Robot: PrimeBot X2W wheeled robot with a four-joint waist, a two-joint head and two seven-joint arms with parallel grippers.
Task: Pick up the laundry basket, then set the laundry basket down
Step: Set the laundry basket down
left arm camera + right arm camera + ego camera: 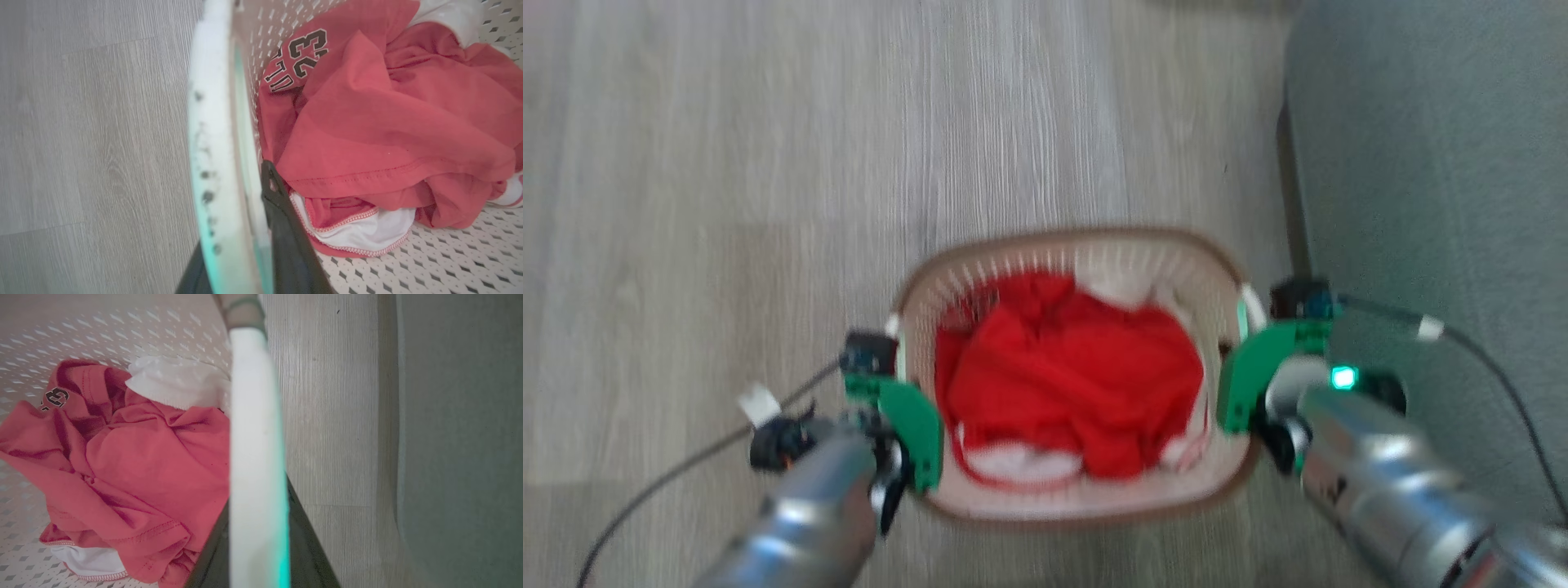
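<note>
Step in hand: judged to be the set-down, with both handles gripped. The head view is blurred, and whether the base is off the floor cannot be told.
Basket: the small cream-white perforated plastic laundry basket with a brown woven-look rim sits at 6 o'clock from the middle of the head view, between the two arms.
Left claw: the left claw is at the basket's 9 o'clock side. In its wrist view the two dark fingers straddle the left white side handle, one inside the wall and one outside, pressed against it, so it looks clamped on the handle.
Right claw: the right claw is at the 3 o'clock side, its fingers close on either face of the right white side handle, also clamped by the look of it.
Contents: a crumpled red jersey with dark numerals fills most of the basket, with a white cloth at its 1 o'clock edge.
Next move: probably calls for both arms to move together and level, so the basket does not tip or twist, then a gentle lowering before either claw lets go.
Surroundings: pale wood-look plank floor from 9 to 12 o'clock, and a grey-green soft-looking expanse at 3 o'clock, rug or furniture unclear.
In the way: that grey edge lies just beside the right arm, and the thin dark cable trailing from the wrist could snag.
</note>
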